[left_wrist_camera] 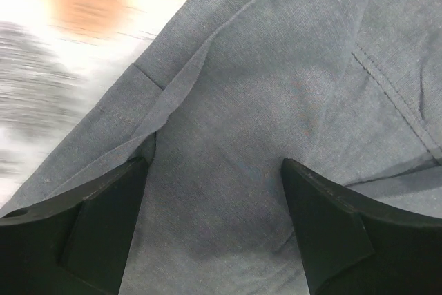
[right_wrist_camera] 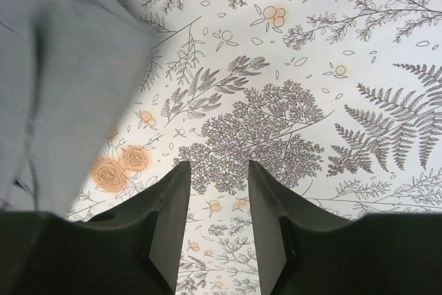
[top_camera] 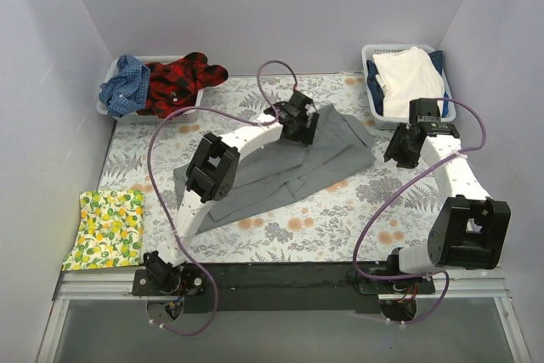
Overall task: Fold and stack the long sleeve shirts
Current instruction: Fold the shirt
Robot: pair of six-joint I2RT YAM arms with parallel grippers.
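A mid-grey shirt [top_camera: 289, 167] lies partly folded on the fern-print cover in the middle of the table. My left gripper [top_camera: 299, 119] is open right above its far part; the left wrist view shows grey cloth [left_wrist_camera: 276, 101] between and under the wide-apart fingers [left_wrist_camera: 103, 219]. My right gripper [top_camera: 401, 149] is open and empty over the bare cover, just right of the shirt's edge [right_wrist_camera: 62, 74]. A red-black plaid shirt [top_camera: 183, 78] and a blue checked shirt [top_camera: 124, 84] lie heaped in a basket at the far left.
A white basket [top_camera: 371, 61] at the far right holds white and dark blue cloth. A yellow lemon-print cloth [top_camera: 109, 227] lies at the near left. Purple cables loop off both arms. White walls close in the table.
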